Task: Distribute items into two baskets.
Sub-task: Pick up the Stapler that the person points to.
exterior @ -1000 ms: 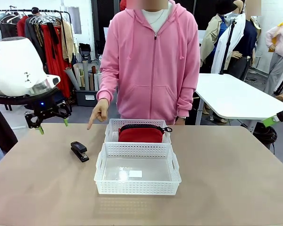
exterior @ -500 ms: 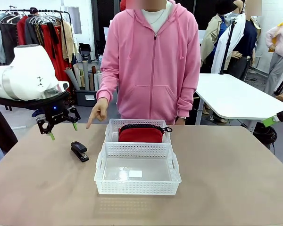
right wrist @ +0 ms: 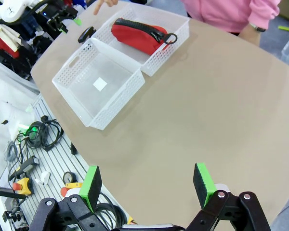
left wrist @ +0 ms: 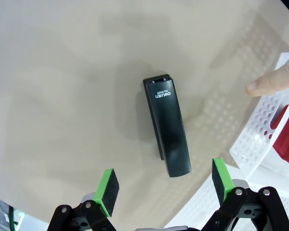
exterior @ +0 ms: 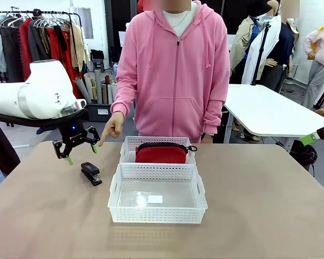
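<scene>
A small black stapler [exterior: 90,173] lies on the tan table left of the baskets. My left gripper [exterior: 82,154] hovers open just above and to the left of it. In the left wrist view the stapler [left wrist: 167,126] lies lengthwise between and ahead of the open left gripper [left wrist: 164,185], untouched. The red pouch [exterior: 162,154] rests in the far, smaller basket [exterior: 130,144]. The near, larger basket [exterior: 114,194] holds just a small white label. My right gripper [right wrist: 147,185] is open with nothing in it, high over the table's right edge.
A person in a pink hoodie stands at the far side, one hand [exterior: 112,129] pointing down toward the stapler; the fingertip [left wrist: 272,82] hangs beside the far basket [left wrist: 267,120]. Cables and gear [right wrist: 33,139] lie below the table's edge.
My left arm has swung right and down, bringing its open gripper from over the table's left part to just above the stapler. The person's hand, the baskets and the pouch have stayed put.
</scene>
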`<move>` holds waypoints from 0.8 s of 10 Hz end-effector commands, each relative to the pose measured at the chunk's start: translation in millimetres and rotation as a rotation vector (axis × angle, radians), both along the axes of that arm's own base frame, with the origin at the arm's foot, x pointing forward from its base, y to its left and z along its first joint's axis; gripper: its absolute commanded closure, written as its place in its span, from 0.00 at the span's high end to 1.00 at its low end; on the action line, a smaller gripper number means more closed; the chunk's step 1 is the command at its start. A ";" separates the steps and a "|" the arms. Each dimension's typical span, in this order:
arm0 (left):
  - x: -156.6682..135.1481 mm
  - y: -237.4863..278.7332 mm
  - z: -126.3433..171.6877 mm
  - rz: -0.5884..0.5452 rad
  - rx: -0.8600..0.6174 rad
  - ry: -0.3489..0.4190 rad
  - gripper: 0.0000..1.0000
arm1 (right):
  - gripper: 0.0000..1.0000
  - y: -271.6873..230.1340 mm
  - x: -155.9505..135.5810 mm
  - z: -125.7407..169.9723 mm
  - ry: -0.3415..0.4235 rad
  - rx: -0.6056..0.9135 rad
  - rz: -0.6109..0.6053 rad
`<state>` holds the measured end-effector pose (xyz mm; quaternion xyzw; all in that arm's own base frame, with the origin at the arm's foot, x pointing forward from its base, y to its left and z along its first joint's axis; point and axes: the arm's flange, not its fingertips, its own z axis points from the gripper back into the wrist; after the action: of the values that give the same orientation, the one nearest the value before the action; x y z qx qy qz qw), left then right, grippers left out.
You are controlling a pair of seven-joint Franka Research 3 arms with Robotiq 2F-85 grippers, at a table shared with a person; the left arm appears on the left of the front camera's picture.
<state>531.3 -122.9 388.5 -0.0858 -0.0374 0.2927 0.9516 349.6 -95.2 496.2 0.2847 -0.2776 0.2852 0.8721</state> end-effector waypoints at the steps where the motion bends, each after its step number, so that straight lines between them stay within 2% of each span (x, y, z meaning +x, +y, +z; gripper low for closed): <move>1: 8.5 -8.4 -4.3 0.049 0.005 0.039 1.00 | 1.00 1.0 1.4 0.8 -0.008 0.017 0.001; 5: 10.3 -14.9 -27.7 0.062 0.037 0.067 1.00 | 1.00 1.0 1.4 0.8 -0.008 0.017 0.001; 8: 8.0 -10.6 -42.7 0.047 0.071 0.047 1.00 | 1.00 1.0 1.4 0.8 -0.008 0.017 0.001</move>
<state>539.1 -132.6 349.1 -0.0588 -0.0107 0.3081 0.9495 349.5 -95.2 496.2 0.2847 -0.2776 0.2852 0.8721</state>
